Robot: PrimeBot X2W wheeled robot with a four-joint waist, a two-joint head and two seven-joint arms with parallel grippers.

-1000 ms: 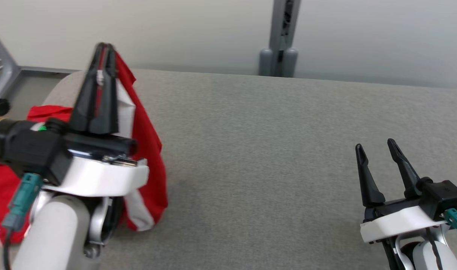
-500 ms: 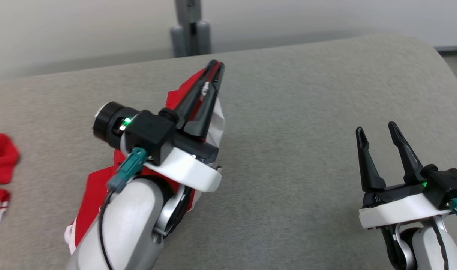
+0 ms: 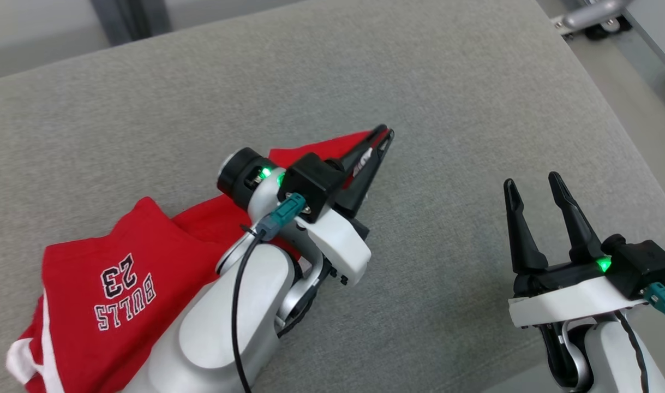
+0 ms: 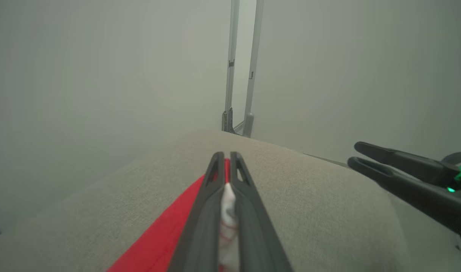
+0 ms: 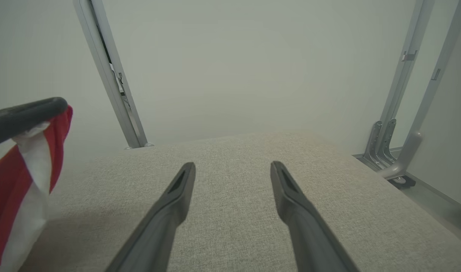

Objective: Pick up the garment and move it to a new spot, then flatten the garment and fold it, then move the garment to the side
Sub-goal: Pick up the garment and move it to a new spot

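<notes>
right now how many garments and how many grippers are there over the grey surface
red garment: 1
grippers: 2 (left gripper shut on the red garment, right gripper open with nothing between its fingers)
total: 3

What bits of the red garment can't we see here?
- Head view: the left arm covers the middle of the garment; the bottom edge cuts off its end.
- Left wrist view: the bottom edge cuts off most of it.
- Right wrist view: the left edge cuts it off.
- Its whole shape: bunched, cannot tell.
</notes>
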